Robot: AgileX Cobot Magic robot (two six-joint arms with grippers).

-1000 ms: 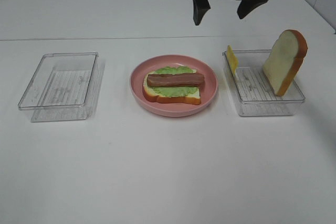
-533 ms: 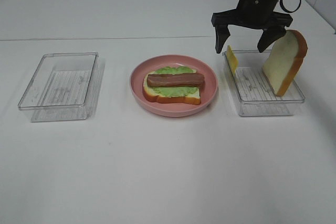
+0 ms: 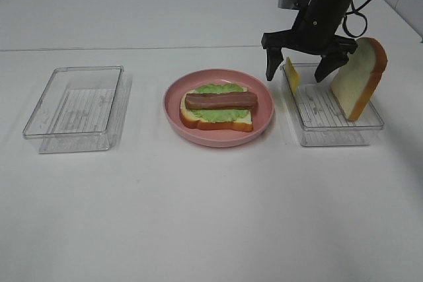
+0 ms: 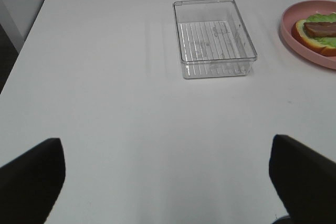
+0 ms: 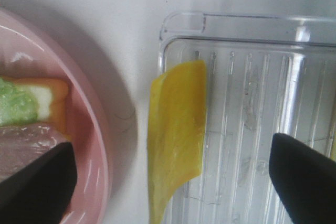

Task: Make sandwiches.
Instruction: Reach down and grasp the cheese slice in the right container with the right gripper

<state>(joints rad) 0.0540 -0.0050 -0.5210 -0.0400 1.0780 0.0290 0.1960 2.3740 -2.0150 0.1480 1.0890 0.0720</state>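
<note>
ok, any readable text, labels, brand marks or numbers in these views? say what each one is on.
No readable text in any view.
The left tray and the right tray show only moulded ribs, no lettering.
The pink plate, the open sandwich, the cheese slice and the upright bread slice are plain, with no print.

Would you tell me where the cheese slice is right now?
In the high view, the cheese slice leans against the left wall of the right tray, beside the plate.
</note>
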